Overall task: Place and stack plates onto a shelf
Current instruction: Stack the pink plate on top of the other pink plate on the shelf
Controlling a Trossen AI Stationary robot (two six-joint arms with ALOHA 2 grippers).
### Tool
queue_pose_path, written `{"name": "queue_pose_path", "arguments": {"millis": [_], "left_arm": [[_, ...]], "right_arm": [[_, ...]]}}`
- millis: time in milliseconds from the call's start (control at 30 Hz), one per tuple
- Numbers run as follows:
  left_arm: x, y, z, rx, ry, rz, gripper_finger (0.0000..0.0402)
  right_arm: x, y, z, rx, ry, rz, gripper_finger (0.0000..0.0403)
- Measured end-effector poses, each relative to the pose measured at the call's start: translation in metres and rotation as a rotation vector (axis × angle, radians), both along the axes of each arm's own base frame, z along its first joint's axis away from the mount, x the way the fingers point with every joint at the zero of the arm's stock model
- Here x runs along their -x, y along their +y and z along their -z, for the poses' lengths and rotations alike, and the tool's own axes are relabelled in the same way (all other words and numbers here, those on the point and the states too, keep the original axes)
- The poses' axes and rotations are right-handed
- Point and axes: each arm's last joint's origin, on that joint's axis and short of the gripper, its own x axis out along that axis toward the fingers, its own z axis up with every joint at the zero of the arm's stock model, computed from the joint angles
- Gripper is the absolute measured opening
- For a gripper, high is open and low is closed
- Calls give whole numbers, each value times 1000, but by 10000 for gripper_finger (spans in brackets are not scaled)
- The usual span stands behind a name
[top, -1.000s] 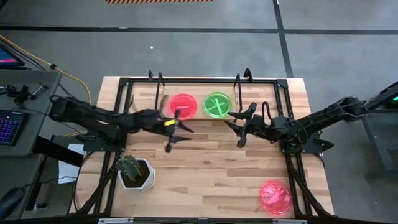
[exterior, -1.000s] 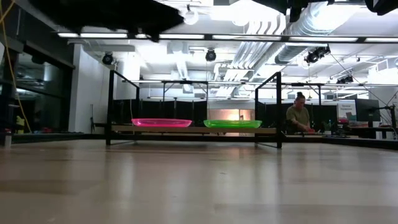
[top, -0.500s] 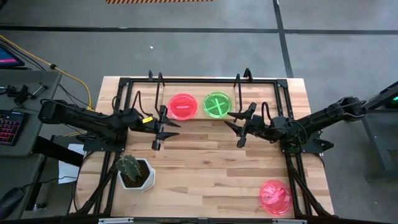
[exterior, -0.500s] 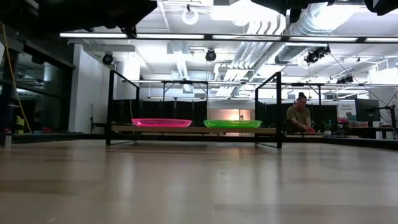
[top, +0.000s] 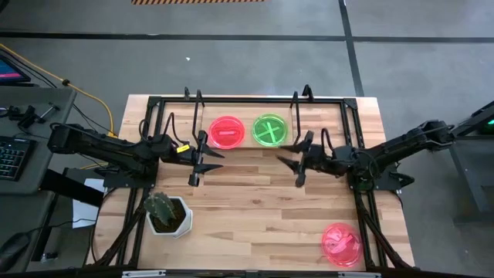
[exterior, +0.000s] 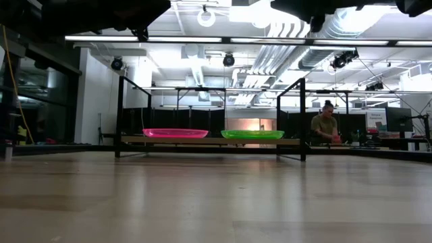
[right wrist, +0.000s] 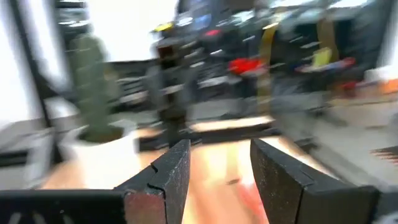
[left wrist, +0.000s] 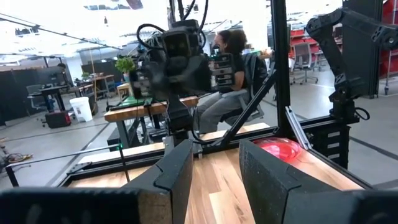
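A pink-red plate (top: 227, 132) and a neon green plate (top: 270, 130) lie side by side on the shelf's wood board (exterior: 216, 141) at the table's far side. They also show in the low view, the pink-red plate (exterior: 175, 133) left of the green plate (exterior: 252, 134). More pink-red plate (top: 340, 244) lies at the table's near right corner. My left gripper (top: 202, 164) is open and empty, near of the shelf's left end. My right gripper (top: 290, 163) is open and empty, near of the green plate. Both hover above the table.
A white pot with a cactus (top: 166, 214) stands at the near left. Black upright rods (exterior: 302, 118) frame the shelf. A black frame (top: 363, 201) runs around the tabletop. A person (exterior: 325, 128) sits in the room beyond.
My left gripper has drawn back from in front of the pink-red plate toward the table's left edge, open and empty, then has held still. My right gripper has stayed about where it was.
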Motion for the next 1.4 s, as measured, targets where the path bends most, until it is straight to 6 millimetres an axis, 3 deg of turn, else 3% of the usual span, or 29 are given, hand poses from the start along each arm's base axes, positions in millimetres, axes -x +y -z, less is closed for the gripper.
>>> {"name": "queue_pose_path", "arguments": {"millis": [133,300,500,767,1100,1400], "left_arm": [[0,0,0,1,0,0,119],[0,0,0,1,-1,0,119],[0,0,0,1,6,0,119],[0,0,1,1,12,0,119],[0,0,2,1,20,0,119],[0,0,2,-10,20,-2,119]], "right_arm": [[-1,6,11,-106,92,-188,156],[8,21,37,-443,397,-307,156],[42,60,71,-960,818,-245,156],[83,119,83,-1394,1026,-126,156],[105,147,115,-1513,1400,93,156],[104,152,141,-1470,1517,235,156]]}}
